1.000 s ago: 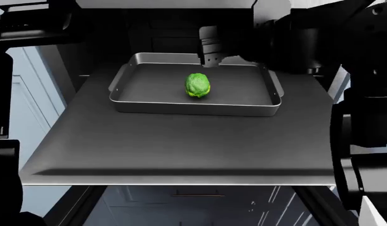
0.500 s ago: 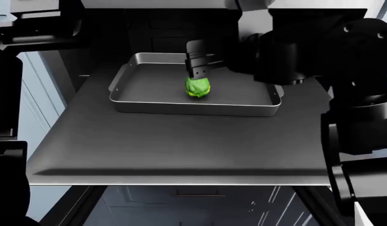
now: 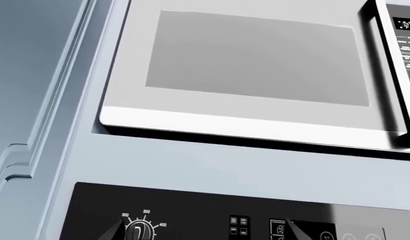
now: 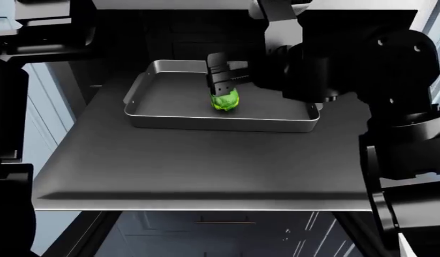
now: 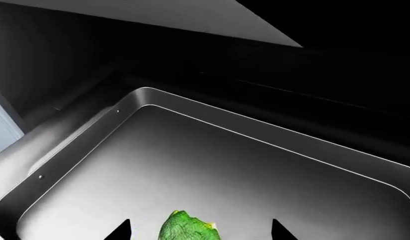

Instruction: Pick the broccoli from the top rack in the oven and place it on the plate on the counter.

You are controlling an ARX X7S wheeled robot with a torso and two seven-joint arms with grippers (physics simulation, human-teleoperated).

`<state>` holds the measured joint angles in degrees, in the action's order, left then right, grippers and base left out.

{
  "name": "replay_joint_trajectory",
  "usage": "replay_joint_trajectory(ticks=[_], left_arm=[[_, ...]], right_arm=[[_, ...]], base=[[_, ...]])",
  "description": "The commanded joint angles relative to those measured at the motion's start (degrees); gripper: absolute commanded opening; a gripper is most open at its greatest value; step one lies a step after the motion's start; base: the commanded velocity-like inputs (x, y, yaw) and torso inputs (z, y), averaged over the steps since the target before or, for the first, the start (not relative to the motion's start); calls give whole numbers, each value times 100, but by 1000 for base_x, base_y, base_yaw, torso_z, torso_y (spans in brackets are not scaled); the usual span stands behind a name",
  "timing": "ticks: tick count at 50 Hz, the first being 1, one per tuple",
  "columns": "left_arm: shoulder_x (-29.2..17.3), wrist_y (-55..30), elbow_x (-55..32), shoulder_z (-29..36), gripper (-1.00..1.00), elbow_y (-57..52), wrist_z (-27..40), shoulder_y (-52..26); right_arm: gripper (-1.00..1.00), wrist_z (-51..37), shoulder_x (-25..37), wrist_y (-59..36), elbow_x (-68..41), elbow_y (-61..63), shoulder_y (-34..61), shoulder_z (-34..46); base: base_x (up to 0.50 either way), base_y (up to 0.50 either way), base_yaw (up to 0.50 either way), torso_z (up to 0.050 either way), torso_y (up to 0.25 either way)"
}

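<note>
Broccoli (image 4: 225, 100): small bright green bumpy lump, sitting mid grey baking tray (image 4: 170, 115) on top rack (image 4: 198, 171) inside black oven (image 4: 170, 32). Right end effector (image 4: 223, 85) directly over it, fingers spread apart, tips flanking broccoli in right wrist view, nothing gripped. Left end effector out of sight. Left wrist view alone shows microwave door (image 3: 258, 60) above oven control panel (image 3: 211, 220); dial (image 3: 137, 231) marked 300, 350, 400

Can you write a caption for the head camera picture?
Right gripper poised over the broccoli in the baking tray on the oven's top rack.
</note>
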<state>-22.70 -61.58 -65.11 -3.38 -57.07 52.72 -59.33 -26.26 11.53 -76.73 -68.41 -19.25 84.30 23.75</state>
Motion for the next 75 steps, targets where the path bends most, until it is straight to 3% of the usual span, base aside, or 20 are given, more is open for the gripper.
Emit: replay_joint_trajectory(ticks=[1,75], left_arm=[[-33,90,-31,77,100,19,47,-1],[-288,552,-264,392,100,25,317,53]], right_arm=[[100,40,33,85,20,-10,-111,104],[100,68,86,316,-123,162,-564,544]], base=[[0,0,0,0,0],[0,0,0,0,0]])
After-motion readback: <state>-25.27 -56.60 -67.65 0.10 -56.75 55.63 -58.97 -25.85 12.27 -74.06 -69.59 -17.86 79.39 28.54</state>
